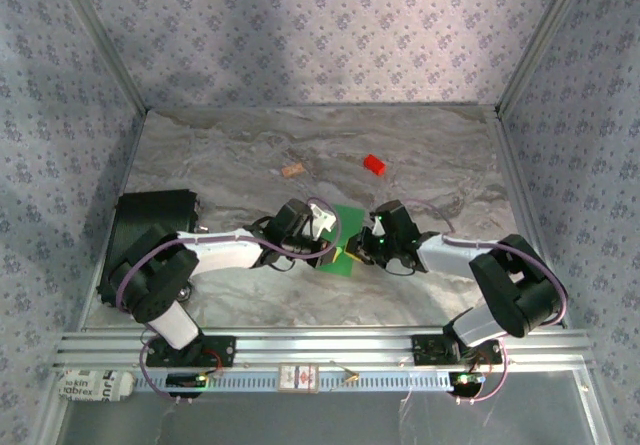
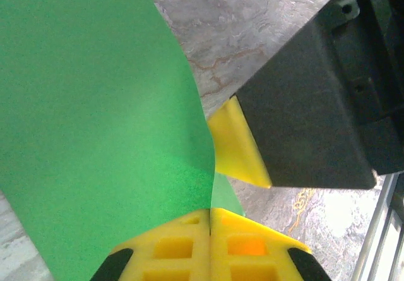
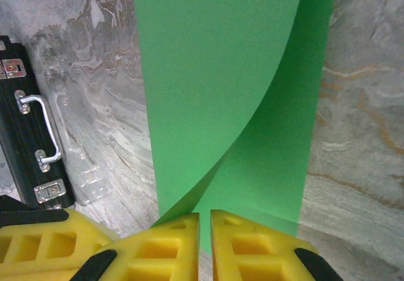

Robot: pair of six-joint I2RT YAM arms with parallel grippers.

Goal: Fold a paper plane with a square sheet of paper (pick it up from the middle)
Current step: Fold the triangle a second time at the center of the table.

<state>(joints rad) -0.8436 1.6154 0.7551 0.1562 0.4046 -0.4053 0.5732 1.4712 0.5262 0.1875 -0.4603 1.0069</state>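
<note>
Yellow pads (image 2: pixel 183 249) of the left jaws are seen pressed tight together at the lens, with the square sheet of paper (image 2: pixel 95 136) pinched at their seam, so these jaws are closed on it. From the right wrist, the pads (image 3: pixel 252 243) of the right jaws are seen drawn almost fully together, with only a hairline gap left. The sheet's near edge is not yet caught between them.

From above, the marbled tabletop (image 1: pixel 250 155) is seen as the largest thing. A black case (image 1: pixel 150 230) is set at its left side. The sheet is held low over the middle of the tabletop, between the two jaws. One half is curled over the other in a soft, uncreased bend.

A red block (image 1: pixel 374 165) and a smaller tan cork-like piece (image 1: pixel 293 170) are left well apart from the sheet, further back.

The paper is judged to be very light, thin and limp. It can be expected to sag wherever it is unsupported, to slide easily on the smooth tabletop, and to be creased or torn by a hard pull. A light pinch at an edge or corner is judged best, with the two holds kept apart so that the bend can be laid down evenly.
</note>
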